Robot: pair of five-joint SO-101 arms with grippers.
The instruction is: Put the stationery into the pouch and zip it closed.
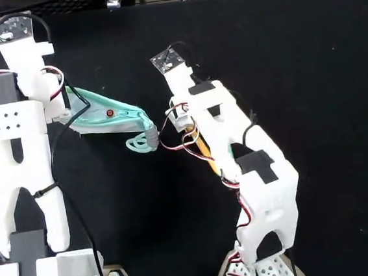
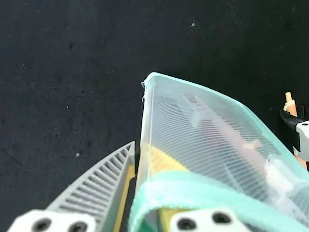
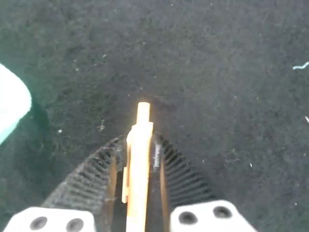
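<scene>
My left gripper [image 1: 69, 114] [image 2: 142, 162] is shut on one end of the translucent pouch [image 1: 107, 117] [image 2: 207, 140], which has mint trim. It holds the pouch off the black table with the far end toward the other arm. Pale stationery shows faintly through the pouch wall. A mint loop [image 1: 137, 143] hangs from the far end. My right gripper [image 3: 139, 141] is shut on an orange pen [image 3: 137, 164] [image 1: 205, 152], whose tip sticks out past the fingertips over the table. The pen tip [image 2: 289, 100] is just beside the pouch's far end, apart from it. A pouch corner [image 3: 10, 107] is at the side.
A black cloth [image 1: 307, 67] covers the table. The right arm's white body [image 1: 252, 164] stands mid-table, and the left arm [image 1: 17, 160] runs along the left side. Wires [image 1: 180, 135] hang under the right arm near the pouch's end.
</scene>
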